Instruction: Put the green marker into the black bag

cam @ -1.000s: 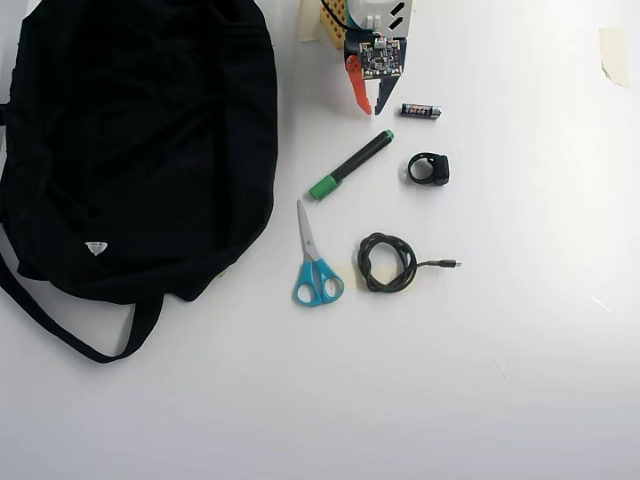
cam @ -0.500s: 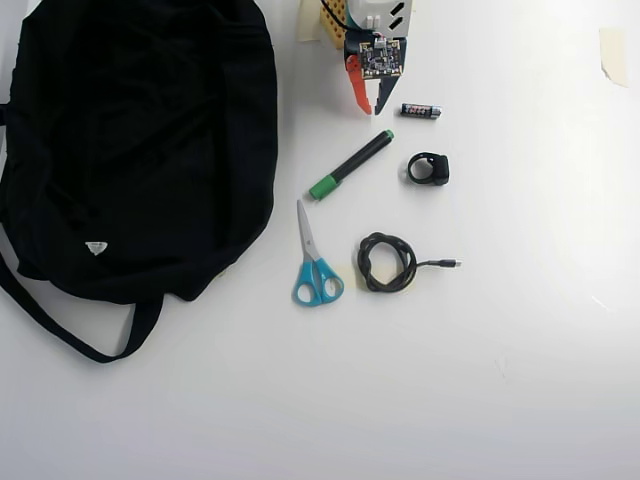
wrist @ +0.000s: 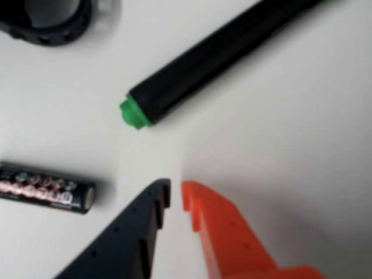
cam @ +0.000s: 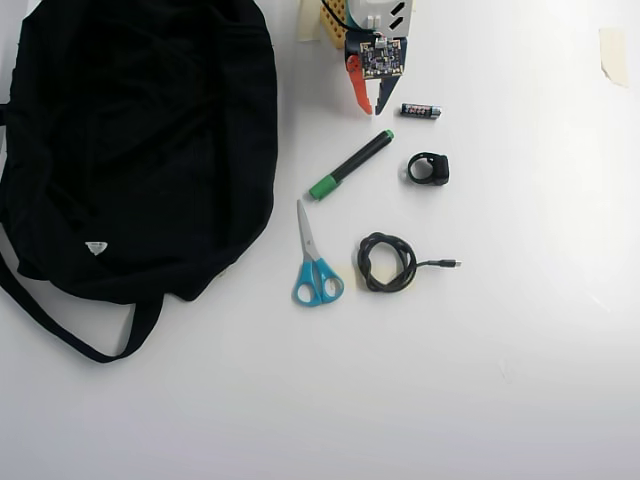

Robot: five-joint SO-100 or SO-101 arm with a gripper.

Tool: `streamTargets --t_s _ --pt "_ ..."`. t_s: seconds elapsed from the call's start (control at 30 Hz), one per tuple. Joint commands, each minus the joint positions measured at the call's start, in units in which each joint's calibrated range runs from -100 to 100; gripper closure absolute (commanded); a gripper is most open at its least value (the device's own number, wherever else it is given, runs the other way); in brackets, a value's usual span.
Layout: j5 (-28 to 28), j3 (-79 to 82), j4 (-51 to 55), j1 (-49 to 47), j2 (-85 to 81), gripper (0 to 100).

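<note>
— Six things are seen on the white bench (cam: 520, 380) in the overhead view. Where is the green marker (cam: 349, 165) placed?

— It is laid slanted, just below the tool (cam: 370, 109), with its small green tip toward the tool and its green cap toward the lower left. It is not touched by anything. In the wrist view the tip (wrist: 133, 113) is found a little ahead of the tool (wrist: 175, 195).

— How is the tool held?

— Its orange finger and its dark finger are brought almost together, with only a narrow gap between the tips. Nothing is gripped between them.

— What is found around the marker?

— A small black battery (cam: 421, 111) is laid just right of the tool. A black ring-shaped part (cam: 429, 169) is seen to the right of the marker, and a coiled black cable (cam: 388, 263) below it. Blue-handled scissors (cam: 313, 260) are placed just under the green cap.

— And the black bag (cam: 140, 140)?

— It is spread at the left, apart from the marker. Only bare bench is seen between them.
</note>
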Motion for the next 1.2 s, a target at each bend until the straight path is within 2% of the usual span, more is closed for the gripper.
streamTargets --t_s 0.0,0.17,0.27,0.67,1.17 --pt "-0.2 1.2 -2.3 0.1 -0.7 98" --pt "-0.2 -0.2 -8.4 -1.5 -0.2 98" --pt "-0.2 -6.3 -14.9 -1.4 3.8 98" --pt "-0.2 -38.8 -28.9 -1.5 29.2 98" --pt "0.3 -65.4 -46.8 -0.6 60.1 98"
